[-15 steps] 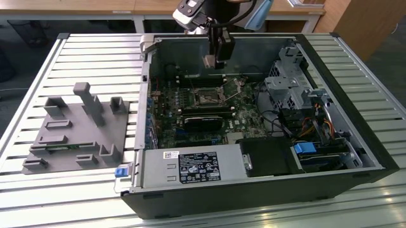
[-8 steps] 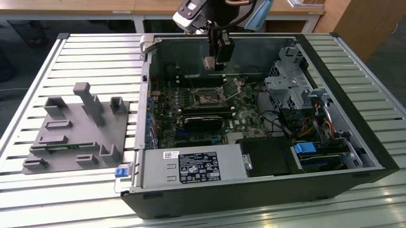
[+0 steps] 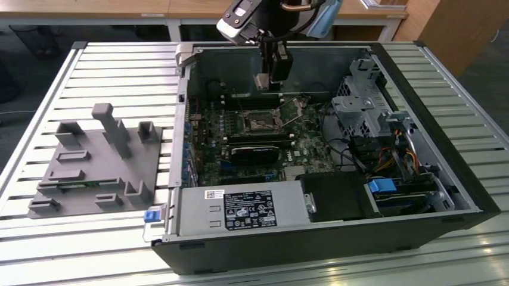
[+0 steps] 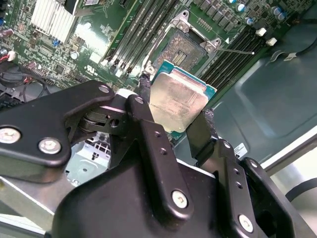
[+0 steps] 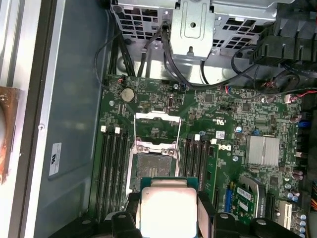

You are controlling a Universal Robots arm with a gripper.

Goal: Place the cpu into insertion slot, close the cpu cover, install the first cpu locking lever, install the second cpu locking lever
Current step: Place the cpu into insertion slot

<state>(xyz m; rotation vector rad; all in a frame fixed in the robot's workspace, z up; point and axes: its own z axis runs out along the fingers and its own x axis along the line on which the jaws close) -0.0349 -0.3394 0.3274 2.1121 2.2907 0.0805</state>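
Observation:
My gripper [image 3: 267,82] hangs inside the open computer case, shut on the cpu [image 3: 261,81], a small square chip with a silvery-tan top. Both wrist views show the cpu [image 4: 178,101] [image 5: 168,210] clamped by its edges between the black fingers [image 4: 148,104]. The insertion slot [image 5: 152,171] [image 4: 185,49] [image 3: 258,123] lies bare on the green board, below the held chip and a little off from it. In the first wrist view the cpu cover [image 5: 157,130], a silver frame, is swung open off the slot towards the drive cage.
Black memory slots [image 5: 111,168] flank the socket on both sides. A black graphics card [image 3: 254,155] sits in front of it, a metal drive cage [image 3: 358,113] to the exterior view's right, and the power supply [image 3: 238,208] nearer. A grey fixture [image 3: 95,161] stands outside the case.

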